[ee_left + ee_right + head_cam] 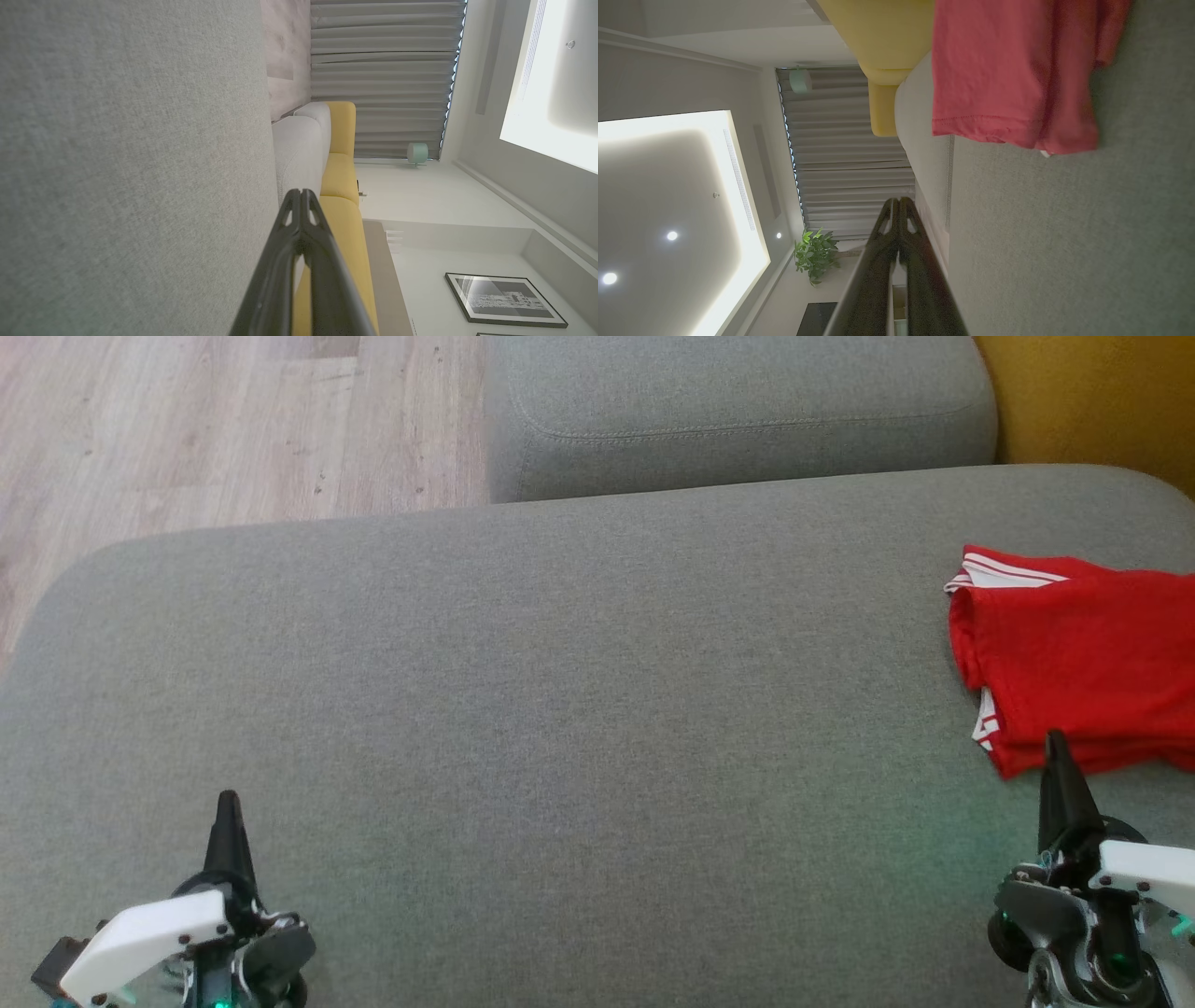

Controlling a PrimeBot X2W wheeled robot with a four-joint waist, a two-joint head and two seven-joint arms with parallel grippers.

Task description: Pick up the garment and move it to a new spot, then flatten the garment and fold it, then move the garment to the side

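Observation:
The garment (1074,663) is red with white stripes and lies folded at the right side of the grey sofa cushion (560,709); the right wrist view has the garment (1008,79) near its top. My right gripper (1057,739) stands just below the garment's near edge, fingers shut together with nothing in them, as my right gripper (899,201) also looks in its own wrist view. At the lower left my left gripper (227,800) rests over bare cushion, far from the garment. Its wrist view has my left gripper (301,192) shut and empty.
A second grey cushion (738,411) lies behind the large one. Wooden floor (233,420) is at the upper left, past the cushion's edge. A yellow sofa part (1092,392) stands at the upper right.

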